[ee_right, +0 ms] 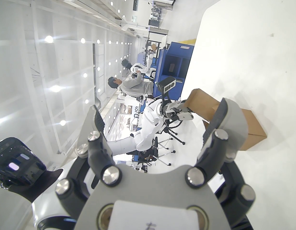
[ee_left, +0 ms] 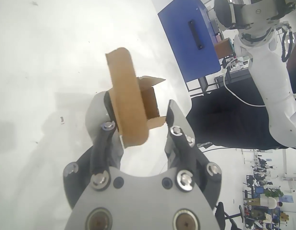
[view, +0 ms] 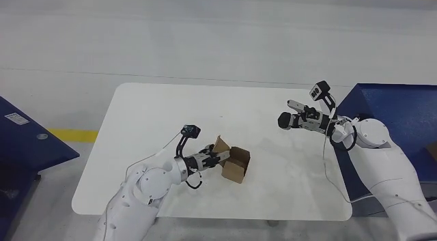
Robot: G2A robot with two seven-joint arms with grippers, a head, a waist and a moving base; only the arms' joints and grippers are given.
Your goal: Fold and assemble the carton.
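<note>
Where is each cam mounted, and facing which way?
Top view: above the arms, looking down at the table; left gripper at the carton, right gripper clear of it.
Left wrist view: on the left arm, facing the carton flap between its open jaws.
Right wrist view: on the right arm, facing across the table past its open jaws to the left gripper.
Shared: carton in all three.

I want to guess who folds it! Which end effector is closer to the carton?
Left. The left end effector is at the carton, a flap between its open jaws. The right end effector hangs well apart, above the table.
</note>
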